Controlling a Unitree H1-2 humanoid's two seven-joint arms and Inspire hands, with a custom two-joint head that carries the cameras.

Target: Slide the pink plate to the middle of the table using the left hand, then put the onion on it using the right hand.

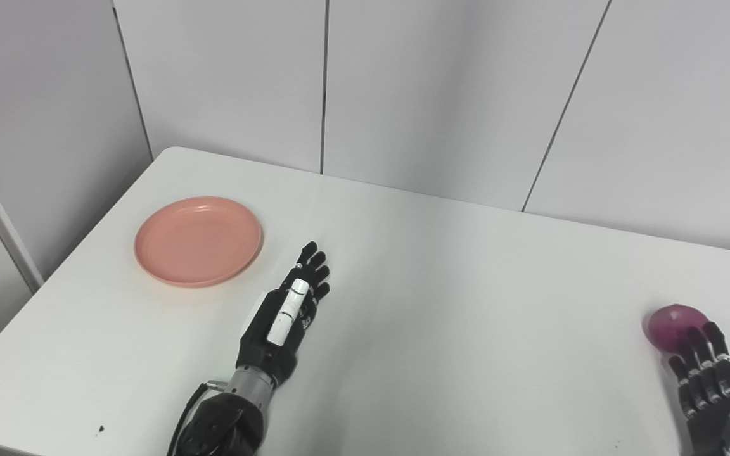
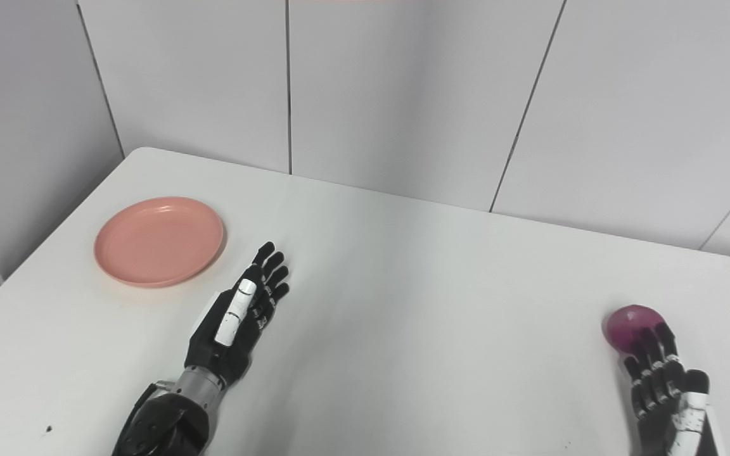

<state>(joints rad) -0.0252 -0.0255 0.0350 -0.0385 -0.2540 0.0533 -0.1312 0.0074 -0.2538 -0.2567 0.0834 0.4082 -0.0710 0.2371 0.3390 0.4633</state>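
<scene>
In the left eye view, the pink plate [image 1: 198,240] is seen at the far left of the white surface [image 1: 441,304], not yet slid; the left hand [image 1: 289,310] is held flat and empty just beside it. In the right eye view, the onion [image 2: 630,327] is found near the right edge, with the right hand [image 2: 666,396] spread behind it, fingertips close, grasp not confirmed. Both steps are judged undone.

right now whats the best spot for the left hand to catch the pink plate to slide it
Hook the pink plate at its raised rim on the far-left side, so a pull draws it toward the middle. It lies flat and shallow, so press fingers down over that rim from above. The left hand sits open to its right, not touching it.
</scene>
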